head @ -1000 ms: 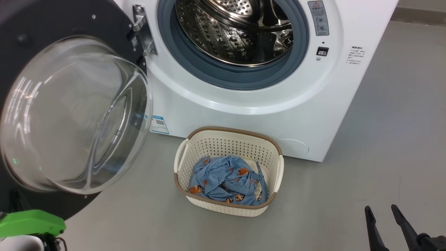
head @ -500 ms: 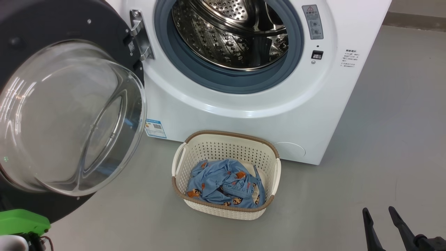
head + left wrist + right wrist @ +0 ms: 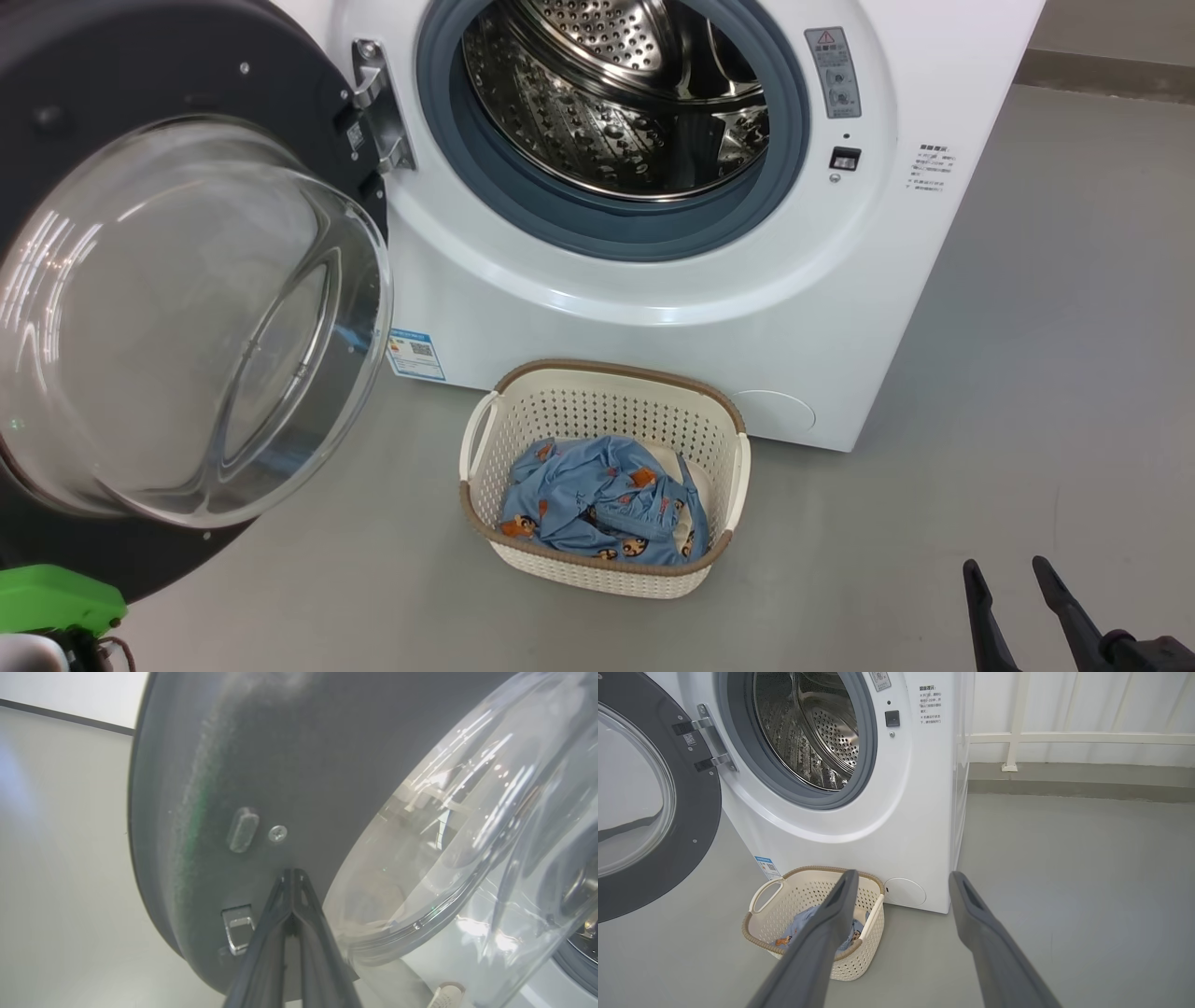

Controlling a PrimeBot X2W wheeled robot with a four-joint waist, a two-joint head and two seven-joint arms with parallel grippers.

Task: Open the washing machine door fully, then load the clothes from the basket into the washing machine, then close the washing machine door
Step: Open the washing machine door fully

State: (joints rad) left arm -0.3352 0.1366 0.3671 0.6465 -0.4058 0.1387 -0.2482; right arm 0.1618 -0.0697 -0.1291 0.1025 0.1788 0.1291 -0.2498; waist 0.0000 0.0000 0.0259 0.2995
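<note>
With left gripper [image 3: 293,873] pinched shut at the inner ring of the washing machine door [image 3: 243,756], far left, push outward beside the latch [image 3: 238,928] till fully open, sparing the basket [image 3: 597,411] of blue clothes [image 3: 597,504] before the washing machine [image 3: 653,327], with right gripper [image 3: 1006,565] wide and empty, near right.

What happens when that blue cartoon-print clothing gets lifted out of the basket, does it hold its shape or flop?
Probably flops: the blue cartoon-print clothing lies crumpled in soft folds, so it should drape from wherever it is pinched. The fabric looks thin, so likely light. Its folds are tangled, so it may all rise together and tug the basket.
</note>
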